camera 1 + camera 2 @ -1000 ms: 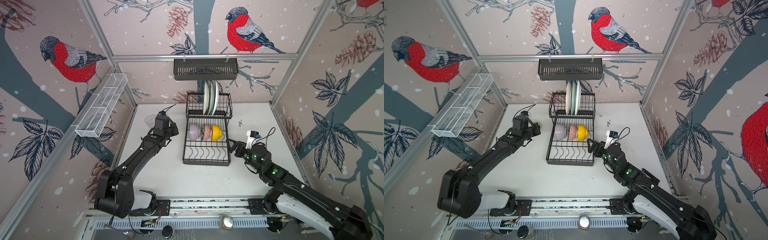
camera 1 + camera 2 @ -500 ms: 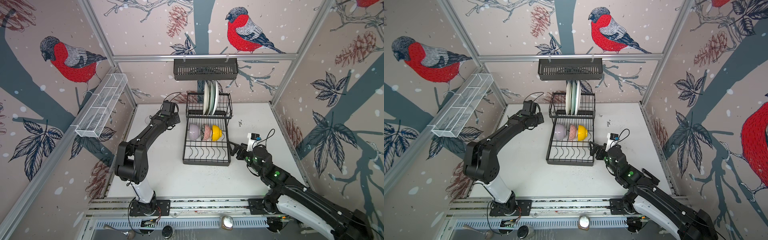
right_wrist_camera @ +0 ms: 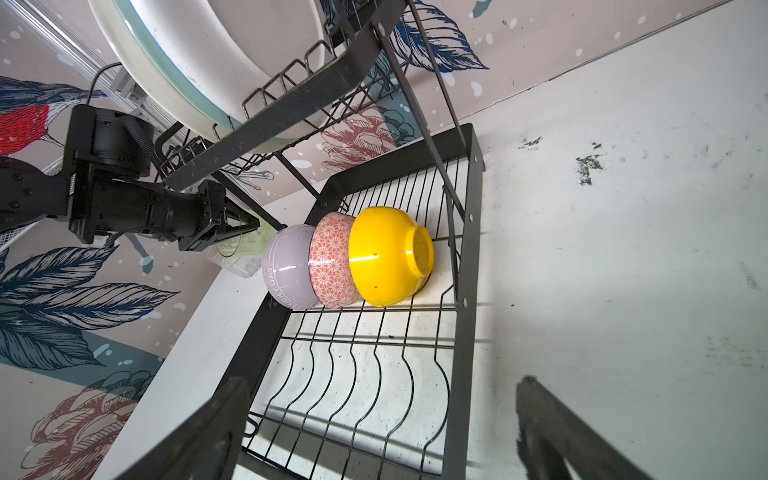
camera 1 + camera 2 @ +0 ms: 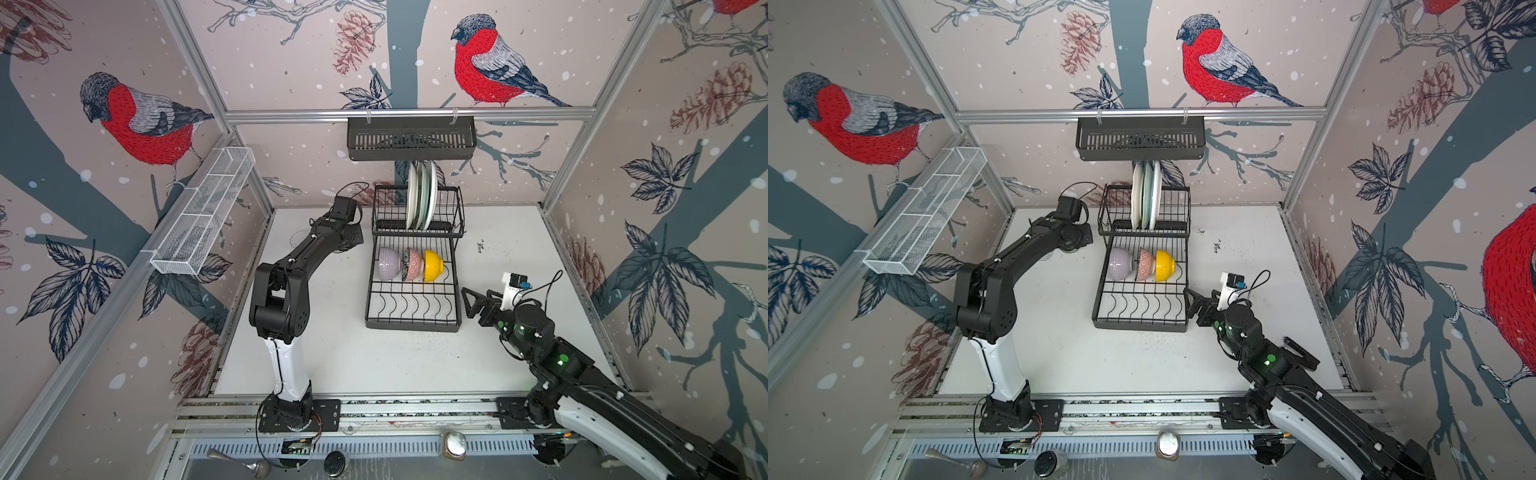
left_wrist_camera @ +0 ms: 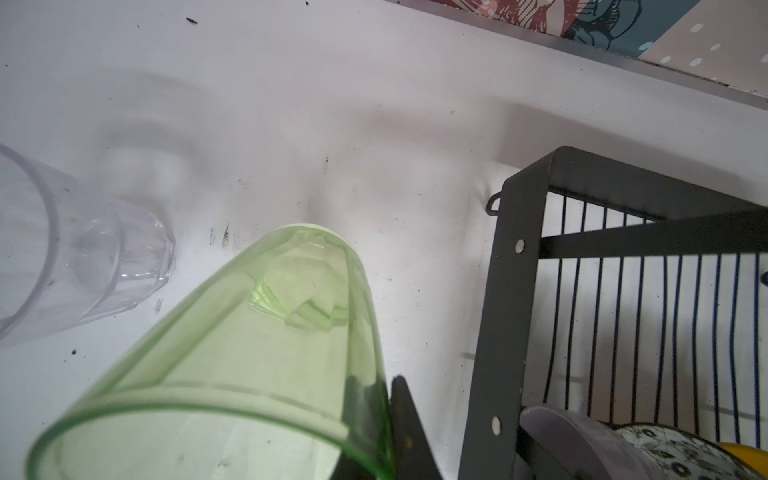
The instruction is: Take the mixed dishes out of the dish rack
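The scuffed white tabletop (image 4: 374,365) carries the black wire dish rack (image 4: 411,326), whose front curved prongs are bare. Three glazed plates (image 4: 422,195) stand on edge in the upper tier. Below them the lilac bowl (image 4: 388,264), pink-patterned bowl (image 4: 414,266) and yellow bowl (image 4: 433,266) nest on their sides. Left of the rack, the left gripper (image 5: 380,409) pinches the rim of the translucent green glass (image 5: 232,353), which is tilted beside the faceted clear glass (image 5: 95,266). The right gripper (image 4: 466,300) is spread wide at the rack's front right corner, with bare tabletop around it.
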`<action>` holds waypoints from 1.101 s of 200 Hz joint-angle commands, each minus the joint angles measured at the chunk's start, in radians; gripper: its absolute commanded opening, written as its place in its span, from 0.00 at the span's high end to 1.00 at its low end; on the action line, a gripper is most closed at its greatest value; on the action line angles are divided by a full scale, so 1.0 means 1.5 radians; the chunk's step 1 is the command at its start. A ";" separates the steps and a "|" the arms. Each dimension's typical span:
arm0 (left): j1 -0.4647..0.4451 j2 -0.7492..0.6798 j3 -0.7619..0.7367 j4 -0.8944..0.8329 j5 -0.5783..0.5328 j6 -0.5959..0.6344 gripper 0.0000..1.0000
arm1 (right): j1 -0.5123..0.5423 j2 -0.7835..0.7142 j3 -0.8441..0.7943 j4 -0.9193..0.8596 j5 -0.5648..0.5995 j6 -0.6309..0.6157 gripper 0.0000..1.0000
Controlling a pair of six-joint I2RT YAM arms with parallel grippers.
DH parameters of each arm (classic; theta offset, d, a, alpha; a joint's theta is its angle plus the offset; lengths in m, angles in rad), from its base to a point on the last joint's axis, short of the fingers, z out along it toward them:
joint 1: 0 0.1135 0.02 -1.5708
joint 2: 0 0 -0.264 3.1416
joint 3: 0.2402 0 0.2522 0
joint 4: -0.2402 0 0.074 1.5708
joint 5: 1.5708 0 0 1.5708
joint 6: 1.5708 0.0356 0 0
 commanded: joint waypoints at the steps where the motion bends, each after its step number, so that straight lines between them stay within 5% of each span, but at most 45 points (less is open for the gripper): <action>1: 0.001 0.025 0.030 -0.032 -0.007 0.017 1.00 | 0.000 -0.002 0.008 0.001 0.008 -0.016 0.01; 86: 0.010 0.097 0.096 -0.062 -0.010 0.034 1.00 | 0.000 -0.001 0.004 -0.004 -0.018 -0.024 0.01; 115: 0.011 0.100 0.106 -0.063 -0.011 0.036 0.74 | 0.000 0.007 0.008 -0.003 -0.038 -0.030 0.01; 152: 0.013 0.102 0.122 -0.062 -0.010 0.039 0.29 | 0.000 0.016 0.006 0.002 -0.054 -0.026 0.01; 189: 0.013 0.084 0.123 -0.059 -0.015 0.040 0.04 | 0.000 0.018 0.007 -0.004 -0.046 -0.024 0.00; 220: 0.013 0.056 0.094 -0.049 -0.014 0.032 0.03 | 0.000 0.018 0.007 -0.007 -0.044 -0.022 0.00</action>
